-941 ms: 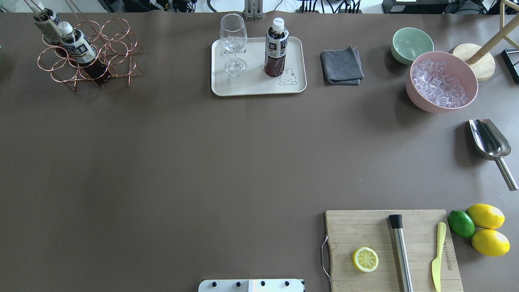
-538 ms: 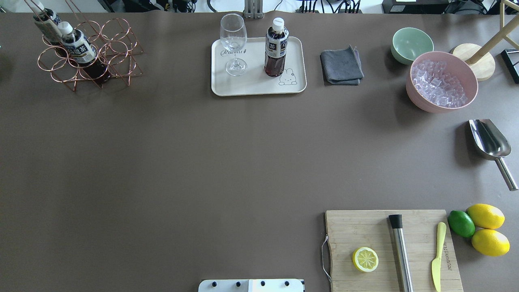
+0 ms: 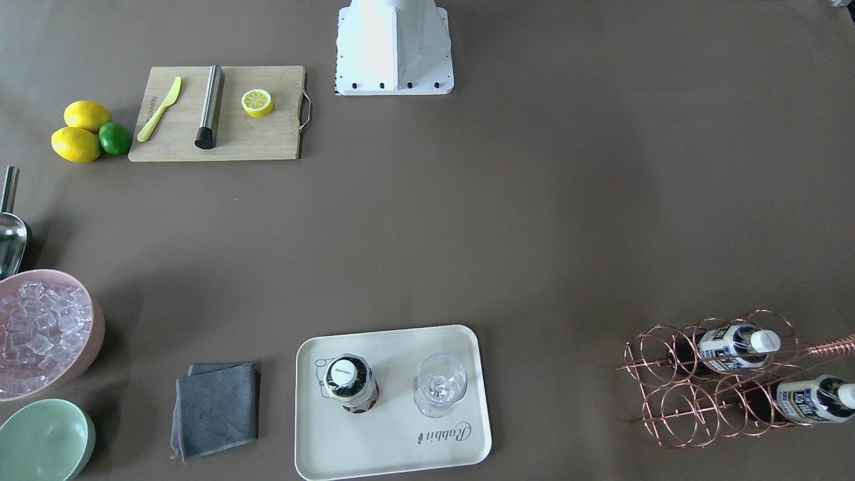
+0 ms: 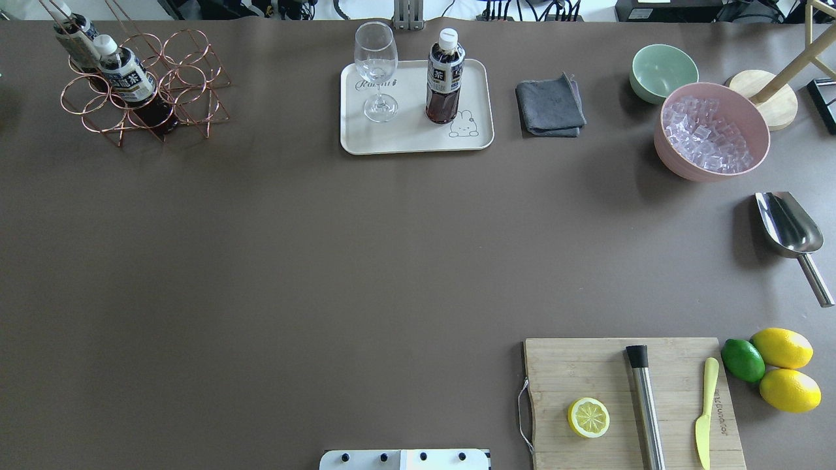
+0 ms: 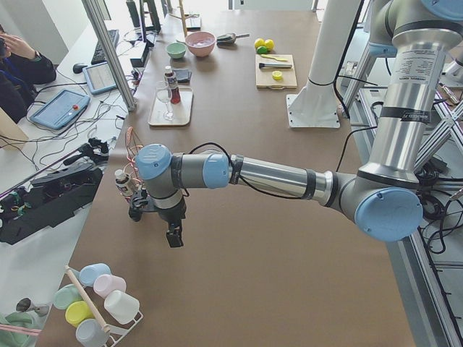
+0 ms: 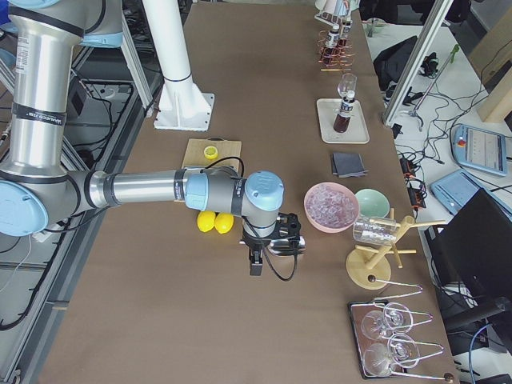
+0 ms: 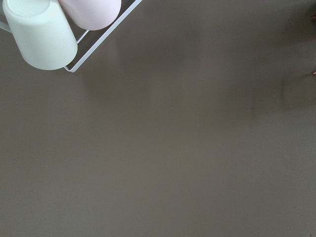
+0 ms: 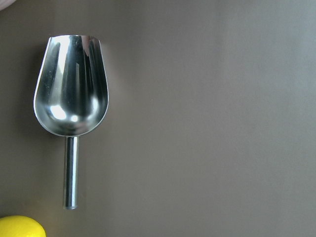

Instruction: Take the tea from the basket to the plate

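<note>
One tea bottle (image 4: 445, 75) stands upright on the cream plate (image 4: 411, 140), next to a wine glass (image 4: 377, 72). It also shows in the front view (image 3: 350, 382). Two more tea bottles (image 4: 127, 75) (image 4: 75, 36) lean in the copper wire basket (image 4: 189, 78) at the far left. My left gripper (image 5: 173, 235) hangs over bare table beyond the basket, off the overhead view; I cannot tell whether it is open. My right gripper (image 6: 254, 264) hangs over a steel scoop (image 8: 71, 94) at the table's right end; I cannot tell its state either.
A grey cloth (image 4: 550, 106), a green bowl (image 4: 663, 70) and a pink bowl of ice (image 4: 712, 130) sit right of the plate. A cutting board (image 4: 627, 405) with lemon half, steel muddler and yellow knife is front right, beside lemons and a lime. A cup rack (image 7: 49, 29) lies off to the side of the left wrist.
</note>
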`<state>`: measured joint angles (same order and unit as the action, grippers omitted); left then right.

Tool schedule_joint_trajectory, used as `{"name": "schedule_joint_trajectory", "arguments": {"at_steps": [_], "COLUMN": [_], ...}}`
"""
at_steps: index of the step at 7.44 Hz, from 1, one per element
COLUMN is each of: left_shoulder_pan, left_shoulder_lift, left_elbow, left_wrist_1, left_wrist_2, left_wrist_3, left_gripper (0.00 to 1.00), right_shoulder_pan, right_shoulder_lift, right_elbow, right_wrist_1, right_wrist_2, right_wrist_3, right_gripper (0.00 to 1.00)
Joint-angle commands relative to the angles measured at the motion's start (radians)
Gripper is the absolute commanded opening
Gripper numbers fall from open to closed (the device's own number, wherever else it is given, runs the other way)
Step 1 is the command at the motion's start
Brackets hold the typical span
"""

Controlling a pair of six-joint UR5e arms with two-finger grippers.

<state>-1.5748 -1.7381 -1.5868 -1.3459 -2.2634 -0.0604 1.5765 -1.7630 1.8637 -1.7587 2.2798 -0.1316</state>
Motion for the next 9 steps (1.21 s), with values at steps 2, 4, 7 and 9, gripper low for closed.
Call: {"name": "schedule_joint_trajectory", "arguments": {"at_steps": [2,4,7,9], "left_shoulder_pan": [0.001,0.001,0.006,0.007], "left_shoulder_lift": [0.0,-0.001,-0.003,-0.006], "left_elbow": [-0.002,-0.006,-0.004,-0.004], "left_wrist_1": [-0.001,-0.006,-0.007,-0.007], "left_wrist_2": [0.001,0.001,0.001,0.001], "left_wrist_3": [0.001,0.001,-0.001,-0.002], "left_gripper": [0.98,0.98,0.98,0.98], "right_shoulder_pan": [0.0,0.0,0.0,0.0], "right_shoulder_lift": [-0.009,-0.01,-0.006,0.002], "right_elbow": [0.002,-0.003,-0.001,0.0], "right_wrist_1": [0.001,0.001,0.001,0.002], "right_wrist_2": [-0.005,-0.005,-0.005,-0.005], "right_wrist_3": [-0.006,-0.009,-0.008,-0.005], "right_gripper": [1.0,1.0,1.0,1.0]}}
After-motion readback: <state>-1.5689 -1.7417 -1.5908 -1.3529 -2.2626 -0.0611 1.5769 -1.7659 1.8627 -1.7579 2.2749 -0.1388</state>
